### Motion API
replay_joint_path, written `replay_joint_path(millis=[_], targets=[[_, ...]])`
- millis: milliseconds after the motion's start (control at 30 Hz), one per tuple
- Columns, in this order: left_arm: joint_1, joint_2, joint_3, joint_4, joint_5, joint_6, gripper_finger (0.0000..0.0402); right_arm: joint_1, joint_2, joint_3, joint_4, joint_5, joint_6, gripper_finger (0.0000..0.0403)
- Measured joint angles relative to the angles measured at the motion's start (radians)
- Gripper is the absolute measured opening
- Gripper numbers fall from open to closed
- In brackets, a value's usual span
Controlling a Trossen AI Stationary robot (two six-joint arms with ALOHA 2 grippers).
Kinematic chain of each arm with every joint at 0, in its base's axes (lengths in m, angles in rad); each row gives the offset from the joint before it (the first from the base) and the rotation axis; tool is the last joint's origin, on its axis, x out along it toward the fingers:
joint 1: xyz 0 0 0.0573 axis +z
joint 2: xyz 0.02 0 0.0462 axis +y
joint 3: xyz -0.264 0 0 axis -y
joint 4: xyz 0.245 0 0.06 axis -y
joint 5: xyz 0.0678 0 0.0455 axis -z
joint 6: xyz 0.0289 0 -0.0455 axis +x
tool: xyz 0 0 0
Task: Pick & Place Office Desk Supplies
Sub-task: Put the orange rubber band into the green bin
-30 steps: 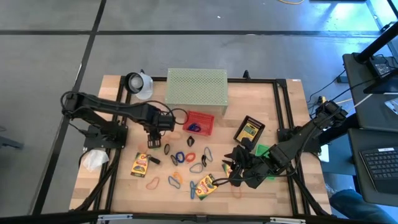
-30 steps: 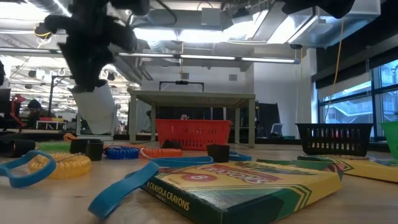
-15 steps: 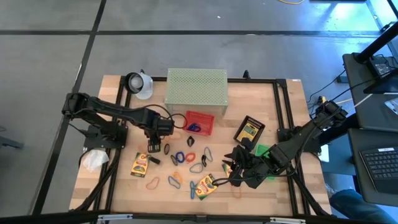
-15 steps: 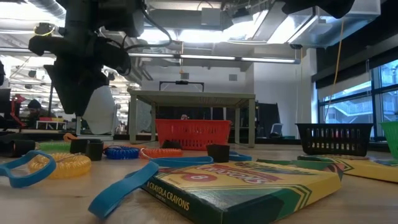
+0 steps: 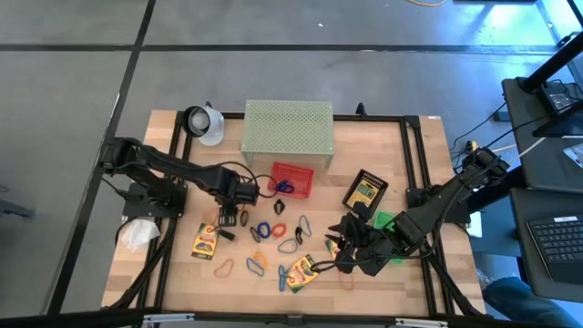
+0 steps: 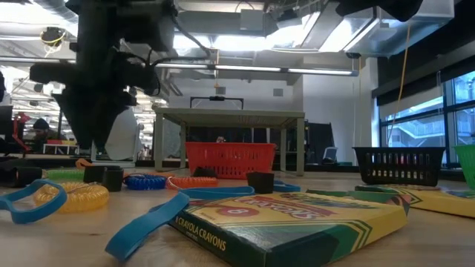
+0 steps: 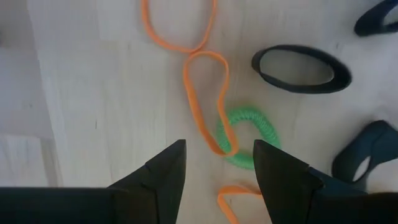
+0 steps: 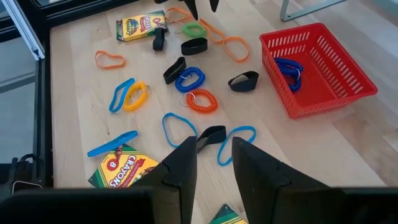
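Directly under the partly open left claw (image 7: 216, 171) lies the green coil loop (image 7: 247, 138), an orange band (image 7: 205, 93) crossing it lengthwise, far from the right arm.

bare wood lies between the orange loop (image 7: 205, 93) and black ring (image 7: 301, 68).

- "CRAYOLA CRAYONS" stood on the side of the crayon box (image 6: 297, 222), lower centre of the low view.
- "CRAYONS" seemingly showed on the same box (image 8: 124, 168), lower left of the right wrist view.
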Motion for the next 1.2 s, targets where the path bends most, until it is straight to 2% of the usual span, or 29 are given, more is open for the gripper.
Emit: replay_joint_path(millis=[367,533,1200], targets=[[-0.004,0.042,0.000,-0.001,-0.004,0.020,0.0180,0.000,0.000,0.000,0.000,0.000,-0.016,0.0103],[-0.004,0.041,0.000,0.000,0.053,0.020,0.0180,0.000,0.000,0.000,0.000,0.000,-0.016,0.0103],[-0.004,0.042,0.000,0.004,0.030,0.011,0.0180,0.000,0.000,0.000,0.001,0.000,-0.017,0.0103]])
